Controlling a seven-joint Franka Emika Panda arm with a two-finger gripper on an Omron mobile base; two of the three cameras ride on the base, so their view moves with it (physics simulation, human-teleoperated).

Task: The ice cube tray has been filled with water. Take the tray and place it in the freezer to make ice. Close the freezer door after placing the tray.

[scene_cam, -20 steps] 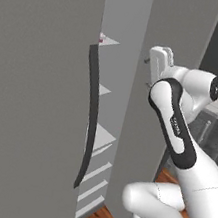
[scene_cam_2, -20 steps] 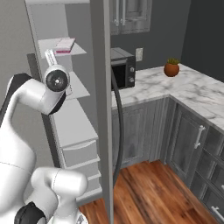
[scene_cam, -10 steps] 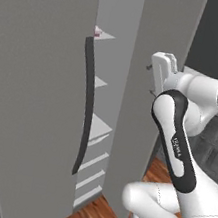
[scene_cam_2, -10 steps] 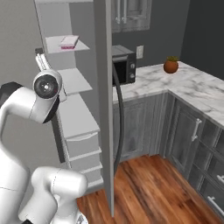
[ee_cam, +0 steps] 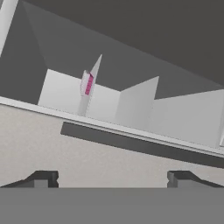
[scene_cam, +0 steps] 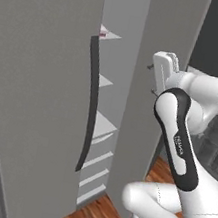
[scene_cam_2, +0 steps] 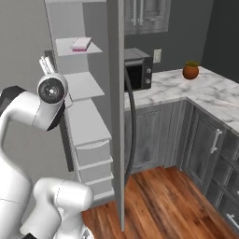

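Note:
The ice cube tray (scene_cam_2: 80, 44) lies flat on the top white shelf inside the freezer (scene_cam_2: 84, 121). In the hand view the tray (ee_cam: 87, 83) appears as a small pink sliver far off. The freezer door (scene_cam: 32, 92) stands partly open, plain grey, with its long dark handle (scene_cam: 88, 107) at its edge. My gripper (scene_cam: 155, 73) is raised in front of the opening, to the right of that handle and apart from it. From the hand, the gripper (ee_cam: 111, 179) is open with nothing between its fingertips, looking across the door face and handle (ee_cam: 140, 146).
The fridge's other door (scene_cam_2: 116, 93) stands open edge-on with its own dark handle (scene_cam_2: 130, 130). Right of it are a black microwave (scene_cam_2: 137, 70), a marble counter (scene_cam_2: 196, 98) with a potted plant (scene_cam_2: 190, 71), grey lower cabinets and wood floor (scene_cam_2: 163, 200).
Both base views have shifted slightly. My arm has drawn slightly down and back, with the hand staying near the opening. The tray has stayed on its shelf.

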